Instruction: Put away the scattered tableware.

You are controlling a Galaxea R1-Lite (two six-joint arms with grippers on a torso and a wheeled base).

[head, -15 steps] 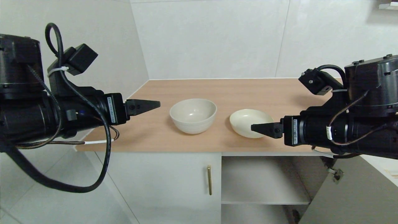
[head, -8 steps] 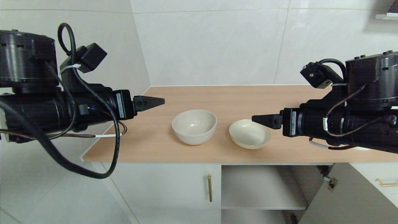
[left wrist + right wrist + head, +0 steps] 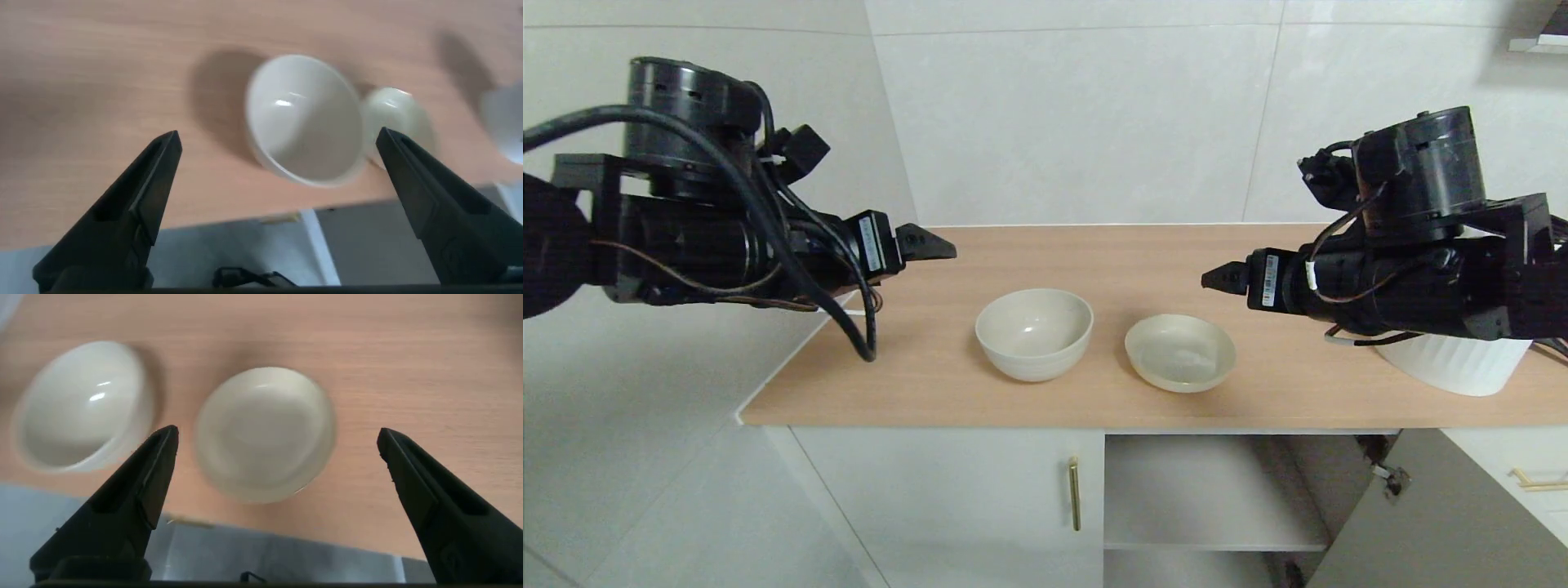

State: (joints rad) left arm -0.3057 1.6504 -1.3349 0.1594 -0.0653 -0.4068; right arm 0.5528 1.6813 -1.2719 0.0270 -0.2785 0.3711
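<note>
My left tool (image 3: 929,243) is released, fingers spread wide, and hovers above the left end of the table (image 3: 1094,253). My right tool (image 3: 1222,279) is released as well, held over the table's right part, higher than the shallow bowl (image 3: 1180,352) and a little to its right. The deep bowl (image 3: 1034,333) stands upright near the front edge, with the shallow bowl just beside it on the right, apart. A white ribbed pot (image 3: 1454,367) sits farther right on the table

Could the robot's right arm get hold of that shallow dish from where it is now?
Probably yes. The right gripper hangs open over the shallow dish, with nothing between them; the deeper bowl stands apart to the dish's side.
</note>
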